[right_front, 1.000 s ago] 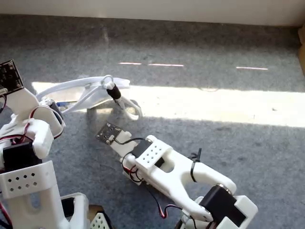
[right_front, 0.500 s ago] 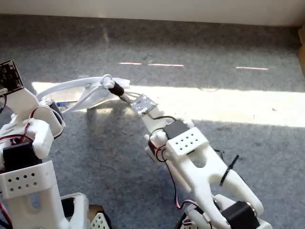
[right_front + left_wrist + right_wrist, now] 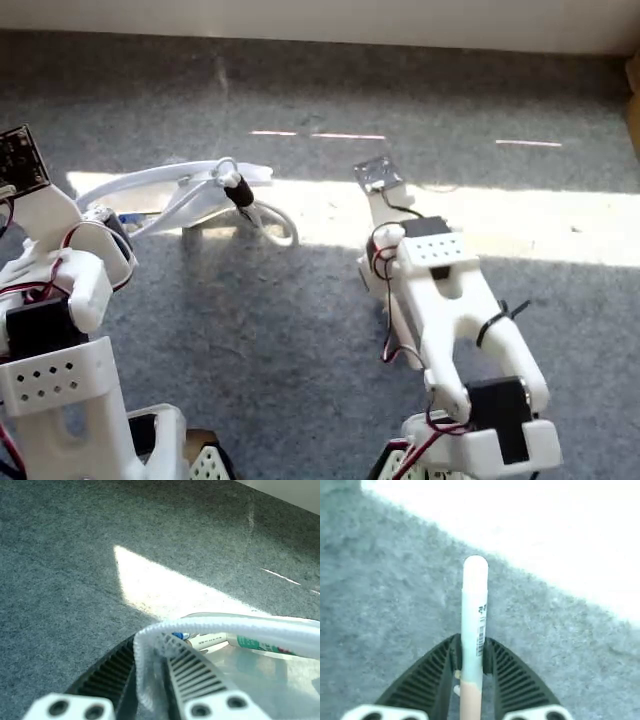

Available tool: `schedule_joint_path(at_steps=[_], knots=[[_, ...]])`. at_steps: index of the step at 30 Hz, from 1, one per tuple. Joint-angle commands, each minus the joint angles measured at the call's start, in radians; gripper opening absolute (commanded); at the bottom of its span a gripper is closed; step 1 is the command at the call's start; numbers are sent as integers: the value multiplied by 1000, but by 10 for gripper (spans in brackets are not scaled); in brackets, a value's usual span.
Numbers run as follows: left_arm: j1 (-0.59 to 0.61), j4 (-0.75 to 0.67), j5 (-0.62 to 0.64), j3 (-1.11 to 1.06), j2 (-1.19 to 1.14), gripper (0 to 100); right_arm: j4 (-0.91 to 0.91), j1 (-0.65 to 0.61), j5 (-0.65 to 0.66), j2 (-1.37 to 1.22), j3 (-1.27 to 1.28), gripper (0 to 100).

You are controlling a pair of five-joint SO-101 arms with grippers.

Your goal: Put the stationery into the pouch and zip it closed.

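The pouch (image 3: 195, 200), clear with a white rim, is being held at one end by the left gripper (image 3: 152, 650). Its ribbed fingers (image 3: 192, 672) are being pressed together on the pouch's meshy edge, with nothing but the fabric between them. Through the clear wall, a blue-tipped pen (image 3: 180, 636), a white marker (image 3: 207, 641) and a green-labelled item (image 3: 255, 643) are being seen lying close together inside.

In the high view the pouch is being held above the grey table (image 3: 300, 90), in a strip of sunlight (image 3: 520, 220), just ahead of the left arm (image 3: 60, 300). A black-capped piece (image 3: 238, 190) is being shown at the end of the pouch farthest from that arm. Whether it is inside or on top cannot be told.

A white pen (image 3: 474, 595) is being gripped by the right gripper (image 3: 471, 640). Its jaws are being closed tight against the barrel, and the pen's rounded end is sticking out past the fingertips above the table. The right arm (image 3: 450, 300) is being held over the near edge of the sunlit strip, well apart from the pouch.
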State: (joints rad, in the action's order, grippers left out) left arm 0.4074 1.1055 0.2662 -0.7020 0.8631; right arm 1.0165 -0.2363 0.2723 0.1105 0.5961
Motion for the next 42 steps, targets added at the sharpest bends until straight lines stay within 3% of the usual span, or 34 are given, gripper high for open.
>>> schedule_joint_path(at_steps=[1,6,12,27,33,42], knots=[[24,-15,3,-1,-13,8,84,19,9,-77,-160,5],[24,-15,3,-1,-13,8,203,19,9,-205,-302,22],[25,-15,3,-1,-13,8,240,19,5,-291,-361,139],[27,-15,3,-1,-13,8,199,16,9,-343,-360,136],[27,-15,3,-1,-13,8,193,15,38,-415,-389,24],[27,-15,3,-1,-13,8,308,12,52,-406,-423,12]])
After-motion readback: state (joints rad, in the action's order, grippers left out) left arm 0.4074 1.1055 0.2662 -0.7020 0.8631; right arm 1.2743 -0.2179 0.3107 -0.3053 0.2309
